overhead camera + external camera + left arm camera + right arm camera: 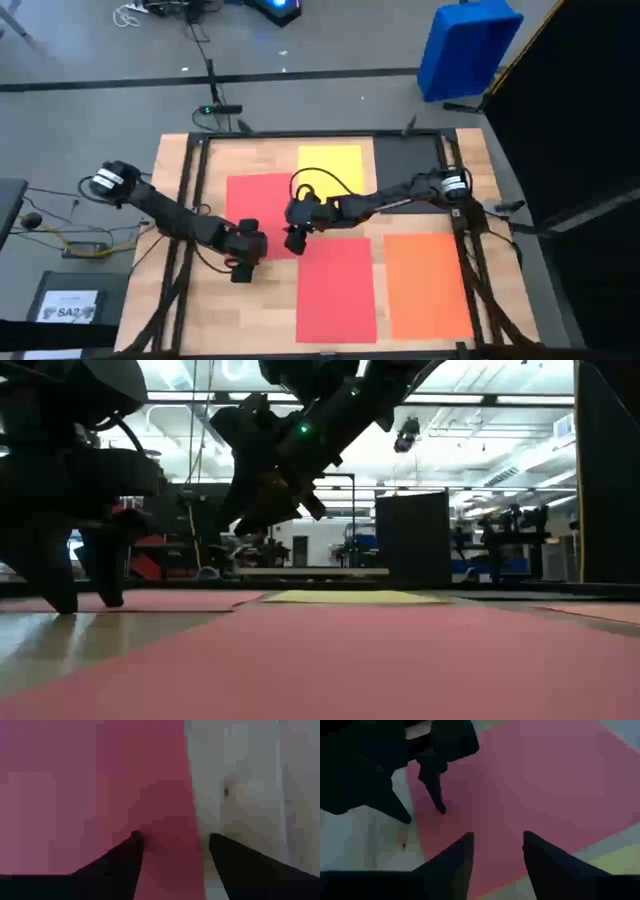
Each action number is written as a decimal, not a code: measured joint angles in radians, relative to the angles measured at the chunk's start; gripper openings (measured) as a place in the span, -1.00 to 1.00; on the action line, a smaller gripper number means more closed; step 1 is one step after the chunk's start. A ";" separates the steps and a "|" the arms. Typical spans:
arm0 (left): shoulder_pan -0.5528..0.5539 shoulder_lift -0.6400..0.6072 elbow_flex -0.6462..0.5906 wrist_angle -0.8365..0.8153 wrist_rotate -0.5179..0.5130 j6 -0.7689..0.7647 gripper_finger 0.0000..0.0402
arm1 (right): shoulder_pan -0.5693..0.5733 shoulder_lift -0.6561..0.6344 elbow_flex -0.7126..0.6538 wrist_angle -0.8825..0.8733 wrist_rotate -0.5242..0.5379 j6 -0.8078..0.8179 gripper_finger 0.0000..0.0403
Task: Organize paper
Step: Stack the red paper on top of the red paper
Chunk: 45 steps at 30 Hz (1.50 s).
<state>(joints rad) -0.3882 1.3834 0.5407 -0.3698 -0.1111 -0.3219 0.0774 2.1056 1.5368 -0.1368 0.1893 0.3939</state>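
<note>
The near red sheet and orange sheet lie flat on the tabletop; behind them the left tool, open and empty, straddles the far red sheet's corner; the right tool, half open, empty, hovers beside it; yellow sheet farthest.

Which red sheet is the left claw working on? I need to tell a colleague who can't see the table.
On the wooden table, find the yellow sheet at the far edge. The red sheet just left of it is the one; the left claw straddles its near corner, unlike the other red sheet nearer the front.
</note>
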 joint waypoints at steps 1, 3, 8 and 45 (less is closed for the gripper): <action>0.000 0.000 0.000 0.000 0.002 -0.002 0.07 | 0.001 0.000 0.000 0.000 0.000 0.000 -0.29; 0.000 -0.002 0.000 -0.001 0.003 -0.022 0.07 | 0.001 0.000 0.000 -0.002 -0.007 0.000 -0.29; 0.000 0.000 0.011 -0.009 0.001 -0.048 0.06 | 0.002 0.000 0.000 -0.063 -0.191 -0.067 -0.29; 0.002 0.006 0.072 -0.075 0.031 0.034 -0.44 | 0.144 0.004 -0.047 -0.080 -0.051 -0.219 -0.27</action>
<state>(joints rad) -0.3862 1.3891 0.6132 -0.4447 -0.0797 -0.2878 0.2217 2.1093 1.4897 -0.2164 0.1379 0.1752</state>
